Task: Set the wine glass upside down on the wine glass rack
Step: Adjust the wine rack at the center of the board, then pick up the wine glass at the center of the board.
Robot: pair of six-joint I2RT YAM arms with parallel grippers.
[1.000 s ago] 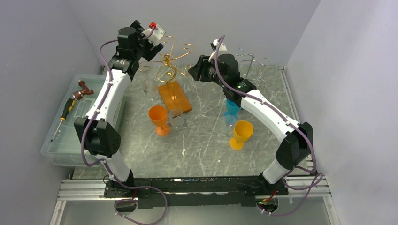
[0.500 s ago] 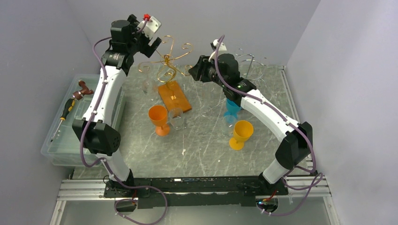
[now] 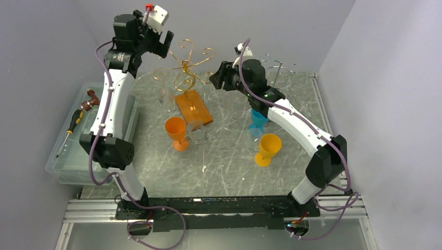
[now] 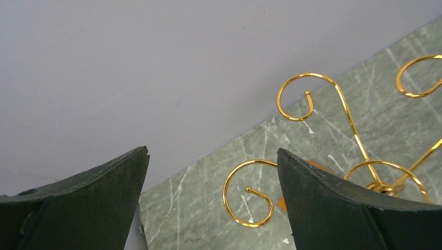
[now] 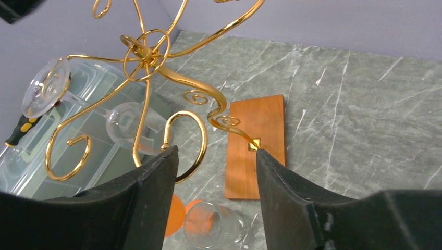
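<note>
Gold rack (image 3: 184,64) (wooden base (image 3: 194,107)) upright

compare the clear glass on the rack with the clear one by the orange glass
The rack glass hangs upside down, its foot caught in a gold hook of the rack. The standing glass seems upright, rim up. The rack glass is off the table. The standing glass rests on it beside the orange glass, in front of the wooden base. Both are clear.

One orange goblet, one yellow goblet, one blue goblet (image 3: 257,123), three clear glasses (image 3: 196,130), two racks (image 3: 186,73)
</note>
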